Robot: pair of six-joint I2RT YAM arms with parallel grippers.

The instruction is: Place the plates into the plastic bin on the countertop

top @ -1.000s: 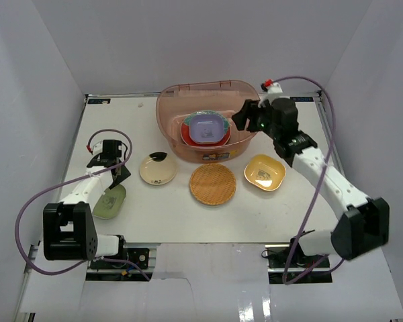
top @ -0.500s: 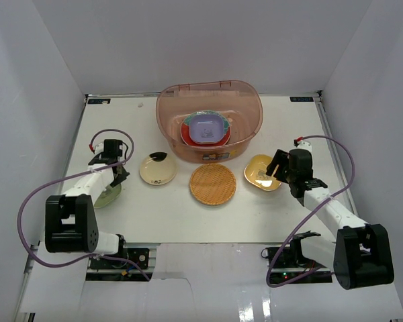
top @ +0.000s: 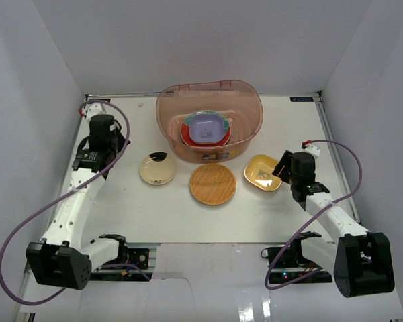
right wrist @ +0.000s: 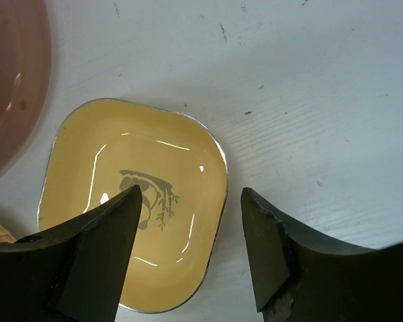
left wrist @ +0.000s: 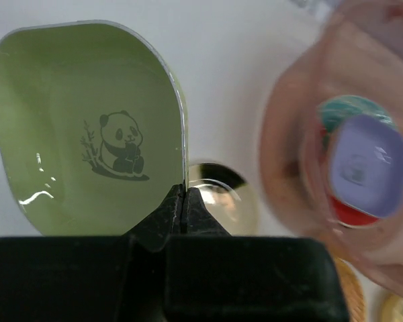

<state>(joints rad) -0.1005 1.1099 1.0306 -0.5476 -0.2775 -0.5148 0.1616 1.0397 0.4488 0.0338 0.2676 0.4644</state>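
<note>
My left gripper is shut on the rim of the green squarish plate with a panda print and holds it above the countertop. The arm hides this plate in the top view. My right gripper is open, its fingers either side of the right rim of the yellow plate, which lies flat on the table. The pinkish plastic bin at the back holds a purple plate stacked on a red one.
A cream round plate and an orange woven plate lie on the table in front of the bin. White walls close off the left, right and back sides. Cables loop beside both arms.
The left gripper shut on the green plate at the near left and lifted it toward the back left. The right arm came from the bin down to the yellow plate.
</note>
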